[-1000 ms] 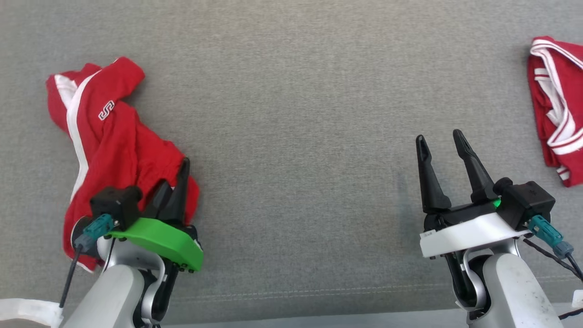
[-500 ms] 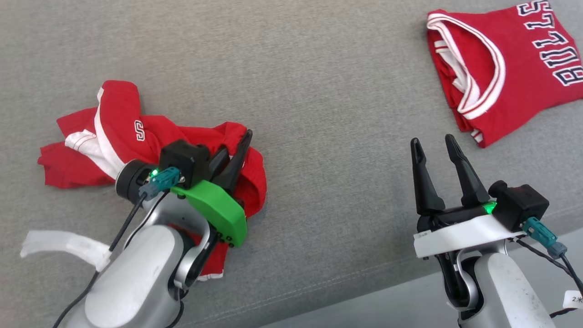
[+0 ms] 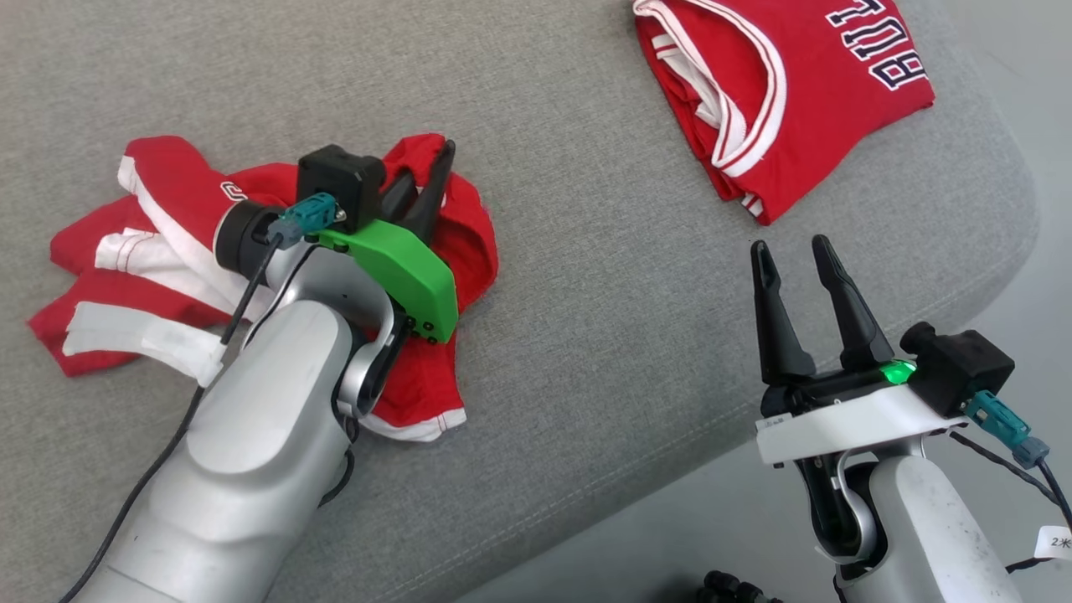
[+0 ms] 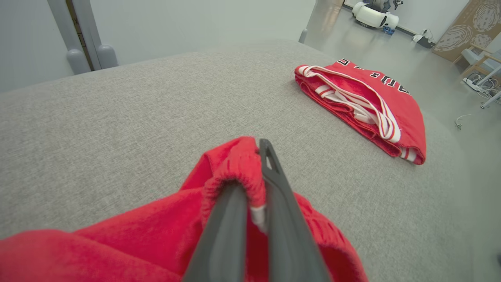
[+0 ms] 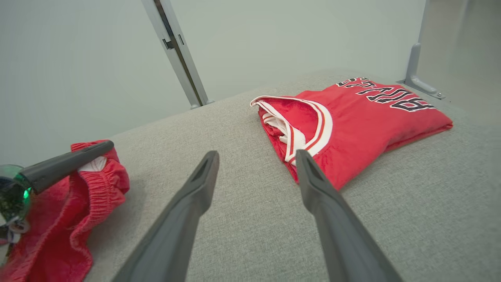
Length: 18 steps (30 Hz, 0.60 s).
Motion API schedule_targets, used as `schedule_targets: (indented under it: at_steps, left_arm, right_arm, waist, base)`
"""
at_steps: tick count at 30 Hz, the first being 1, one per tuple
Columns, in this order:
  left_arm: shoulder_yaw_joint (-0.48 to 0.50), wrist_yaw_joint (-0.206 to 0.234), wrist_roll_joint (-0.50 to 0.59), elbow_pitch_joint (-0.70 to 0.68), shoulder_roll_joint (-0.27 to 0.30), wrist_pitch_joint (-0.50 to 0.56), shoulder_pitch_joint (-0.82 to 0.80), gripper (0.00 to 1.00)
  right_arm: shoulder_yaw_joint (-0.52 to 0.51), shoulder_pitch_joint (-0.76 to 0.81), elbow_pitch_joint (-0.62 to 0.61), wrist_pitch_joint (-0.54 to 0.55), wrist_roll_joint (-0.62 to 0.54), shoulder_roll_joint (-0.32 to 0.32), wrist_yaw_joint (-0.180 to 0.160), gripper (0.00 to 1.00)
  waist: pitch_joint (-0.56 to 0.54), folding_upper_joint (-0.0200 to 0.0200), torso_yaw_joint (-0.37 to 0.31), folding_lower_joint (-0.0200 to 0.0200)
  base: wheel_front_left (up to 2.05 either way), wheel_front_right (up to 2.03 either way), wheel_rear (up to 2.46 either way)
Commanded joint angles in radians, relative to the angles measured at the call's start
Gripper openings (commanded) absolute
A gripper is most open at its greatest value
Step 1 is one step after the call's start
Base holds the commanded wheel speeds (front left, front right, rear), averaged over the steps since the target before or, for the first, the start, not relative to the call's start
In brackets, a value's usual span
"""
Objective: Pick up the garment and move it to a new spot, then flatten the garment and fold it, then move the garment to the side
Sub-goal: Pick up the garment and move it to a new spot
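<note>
Left claw [image 3: 429, 163] clamped on red shorts [image 3: 473, 251], well apart from folded jersey [image 3: 779, 92] on grey bench [image 3: 586, 293]; right claw [image 3: 789, 243] spread wide, empty, near the jersey.

We are pinching the garment [image 3: 469, 251] with our left gripper [image 3: 431, 163] and holding our right gripper [image 3: 789, 244] with 2 fingers spread wide.

The garment [image 3: 473, 243] is soft matt cloth, the upholstery [image 3: 586, 335] coarse weave, the fingers [image 3: 775, 318] smooth dark plastic.
</note>
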Motion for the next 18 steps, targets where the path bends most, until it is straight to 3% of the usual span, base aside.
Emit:
schedule_targets:
  at_steps: [1,6,7,8,18]
  left_arm:
    - [0.008,0.003,0.000,0.014,-0.002,-0.013,-0.018,0.00]
    - [0.022,-0.014,-0.013,0.119,-0.034,-0.080,-0.053,0.00]
    - [0.020,-0.018,-0.014,0.133,-0.040,-0.089,-0.058,0.44]
    - [0.015,-0.023,-0.007,0.139,-0.044,-0.102,-0.064,1.00]
    - [-0.024,-0.021,0.029,0.024,-0.043,-0.161,-0.027,1.00]
  right_arm:
    - [0.001,-0.005,-0.004,-0.003,0.007,0.000,0.000,1.00]
    - [-0.009,0.009,-0.003,-0.003,0.009,0.000,0.000,1.00]
    - [-0.009,0.010,-0.001,-0.003,0.007,0.000,0.000,1.00]
    - [-0.010,0.009,0.001,-0.003,0.005,0.000,0.000,1.00]
    - [-0.042,0.005,0.009,-0.003,-0.038,-0.001,0.000,1.00]
  waist:
    - [0.025,-0.0001,-0.030,0.0000]
    - [0.024,-0.0001,-0.022,0.0000]
    - [0.022,-0.0001,-0.016,0.0000]
    - [0.020,-0.0001,-0.010,0.0000]
    - [-0.022,-0.0001,0.091,0.0000]
  base:
    - [0.00,0.00,0.00]
    - [0.00,0.00,0.00]
    - [0.00,0.00,0.00]
    - [0.00,0.00,0.00]
    - [0.00,0.00,0.00]
